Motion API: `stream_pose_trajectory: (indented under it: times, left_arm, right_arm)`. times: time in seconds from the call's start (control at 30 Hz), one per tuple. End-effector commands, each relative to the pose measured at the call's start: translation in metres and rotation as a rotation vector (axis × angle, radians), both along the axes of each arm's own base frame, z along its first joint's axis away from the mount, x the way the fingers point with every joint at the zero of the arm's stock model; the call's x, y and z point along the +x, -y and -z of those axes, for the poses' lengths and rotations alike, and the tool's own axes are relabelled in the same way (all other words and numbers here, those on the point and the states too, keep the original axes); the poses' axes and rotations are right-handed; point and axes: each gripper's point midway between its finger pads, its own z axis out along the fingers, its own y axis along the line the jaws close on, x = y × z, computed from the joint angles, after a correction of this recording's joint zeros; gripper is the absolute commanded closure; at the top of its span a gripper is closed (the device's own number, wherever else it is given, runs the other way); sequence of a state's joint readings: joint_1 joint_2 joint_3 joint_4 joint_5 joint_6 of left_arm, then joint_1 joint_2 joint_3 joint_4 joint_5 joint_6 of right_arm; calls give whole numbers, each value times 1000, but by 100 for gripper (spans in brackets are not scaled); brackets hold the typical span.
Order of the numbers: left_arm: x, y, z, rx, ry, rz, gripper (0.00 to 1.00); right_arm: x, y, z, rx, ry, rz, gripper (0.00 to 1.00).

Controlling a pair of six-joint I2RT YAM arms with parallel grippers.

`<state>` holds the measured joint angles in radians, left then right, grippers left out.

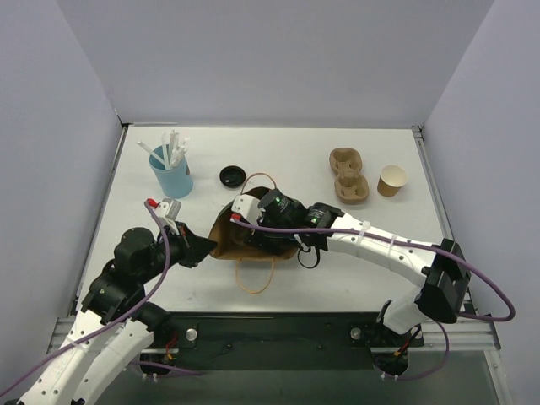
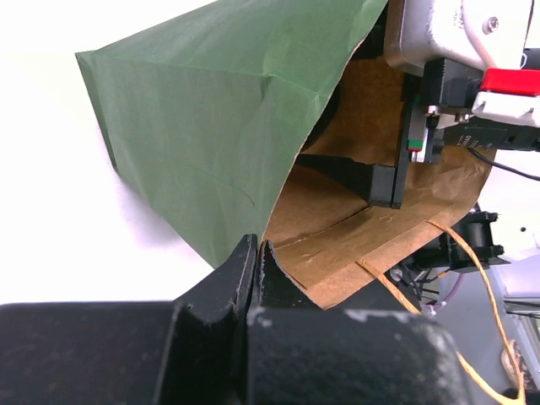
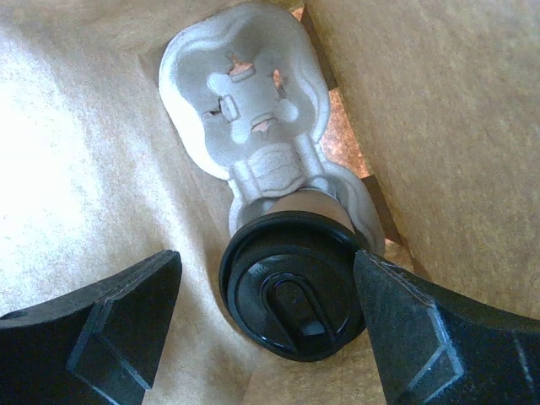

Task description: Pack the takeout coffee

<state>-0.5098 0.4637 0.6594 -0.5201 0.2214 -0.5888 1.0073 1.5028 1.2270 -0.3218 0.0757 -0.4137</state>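
The takeout coffee, a tan cup under a black lid, stands in the near pocket of a pale pulp carrier inside the brown paper bag. My right gripper is open inside the bag, one finger on each side of the lid; the right finger is at the lid's rim. In the top view the right gripper reaches into the bag's mouth and the cup is hidden. My left gripper is shut on the edge of the bag and holds its mouth open; it also shows in the top view.
A second brown carrier and an open tan cup with no lid stand at the back right. A loose black lid lies behind the bag. A blue cup of white straws stands at the back left. The bag's handle lies toward the near edge.
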Motion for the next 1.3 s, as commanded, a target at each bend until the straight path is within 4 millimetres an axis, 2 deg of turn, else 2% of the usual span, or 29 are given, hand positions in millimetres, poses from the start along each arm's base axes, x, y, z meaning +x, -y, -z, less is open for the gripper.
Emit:
stream_pose_trajectory:
  times: [0.0, 0.3, 0.53, 0.93, 1.07, 1.2, 1.27]
  left_arm:
    - [-3, 5, -25, -57, 26, 20, 100]
    - [-3, 8, -31, -83, 14, 17, 100]
    - [-5, 10, -32, -97, -3, 27, 100]
    - [-7, 12, -30, -79, 6, 57, 100]
    - [-7, 12, -28, -78, 1, 60, 100]
    - [-8, 13, -27, -85, -2, 64, 100]
    - [-7, 13, -30, -82, 9, 63, 100]
  right_arm:
    - [-4, 5, -29, 72, 10, 38, 12]
    - [-6, 8, -34, 87, 8, 72, 11]
    - [-8, 18, -29, 76, -1, 109, 9]
    - [-4, 23, -35, 97, 8, 200, 16]
    - [-3, 25, -37, 113, 7, 226, 8]
    - [-4, 25, -39, 130, 2, 235, 8]
    - [-3, 25, -39, 139, -3, 243, 11]
